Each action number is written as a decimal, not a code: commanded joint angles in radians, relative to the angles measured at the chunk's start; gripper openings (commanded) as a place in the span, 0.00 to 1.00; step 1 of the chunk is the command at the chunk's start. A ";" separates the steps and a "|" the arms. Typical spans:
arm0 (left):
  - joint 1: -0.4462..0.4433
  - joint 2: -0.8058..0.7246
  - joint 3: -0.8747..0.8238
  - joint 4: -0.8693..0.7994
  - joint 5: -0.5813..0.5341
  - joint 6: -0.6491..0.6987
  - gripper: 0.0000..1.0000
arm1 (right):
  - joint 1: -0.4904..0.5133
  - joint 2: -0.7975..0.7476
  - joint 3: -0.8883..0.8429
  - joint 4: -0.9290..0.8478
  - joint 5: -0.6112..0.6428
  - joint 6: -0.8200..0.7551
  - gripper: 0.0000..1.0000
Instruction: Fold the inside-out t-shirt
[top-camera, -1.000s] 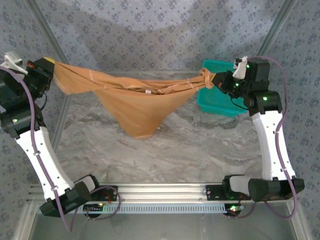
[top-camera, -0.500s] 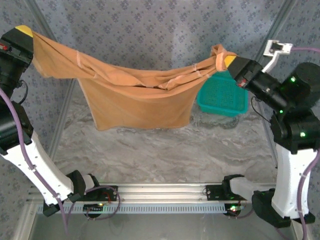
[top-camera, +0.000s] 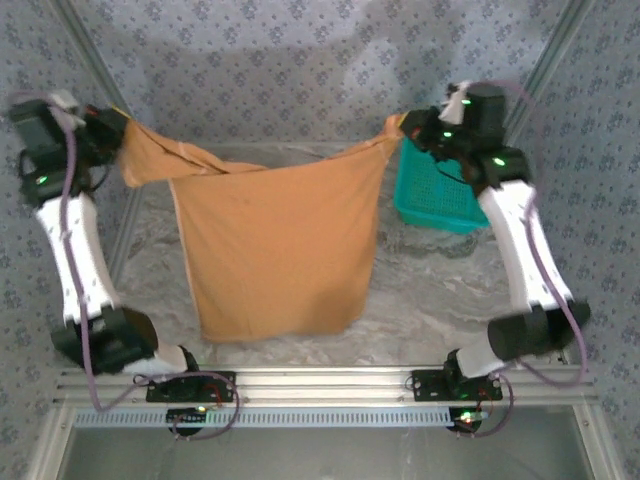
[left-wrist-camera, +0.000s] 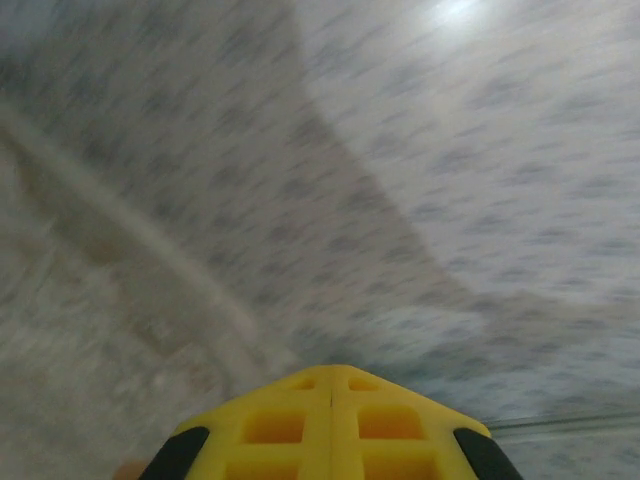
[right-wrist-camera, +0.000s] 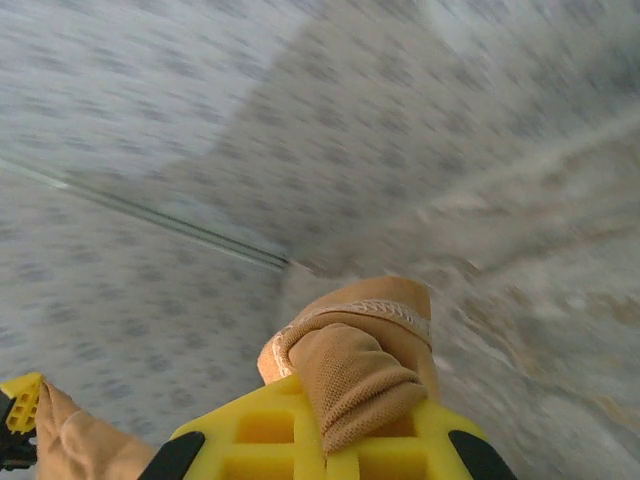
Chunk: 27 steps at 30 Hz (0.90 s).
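The inside-out t-shirt (top-camera: 275, 250) is tan-orange and hangs stretched between my two grippers as a broad flat panel. Its lower edge reaches down near the table's front. My left gripper (top-camera: 118, 137) is shut on the shirt's upper left corner, where the cloth bunches. In the left wrist view its yellow fingers (left-wrist-camera: 300, 425) are pressed together, with no cloth showing at the tips. My right gripper (top-camera: 401, 128) is shut on the upper right corner. In the right wrist view a wad of shirt fabric (right-wrist-camera: 350, 355) with a stitched hem bulges out over the closed gripper (right-wrist-camera: 335, 412).
A teal plastic basket (top-camera: 441, 196) stands at the back right of the marble-patterned table (top-camera: 440, 290), just beside the shirt's right edge. Patterned walls close in the back and sides. The arm bases sit on the metal rail (top-camera: 320, 385) at the near edge.
The shirt, earlier sagging and bunched between the grippers, now hangs spread out and longer. Both grippers have come further back, the left one lower and the right one swinging in towards the left.
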 joint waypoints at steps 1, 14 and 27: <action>-0.067 0.147 -0.060 0.004 -0.101 0.070 0.00 | 0.031 0.201 0.049 -0.001 0.062 0.032 0.06; -0.204 0.175 -0.332 0.010 -0.234 0.118 0.72 | 0.166 0.498 0.191 -0.192 0.146 -0.103 0.64; -0.465 -0.121 -1.044 0.339 -0.190 -0.003 0.67 | 0.260 0.654 0.068 -0.071 0.011 -0.122 0.38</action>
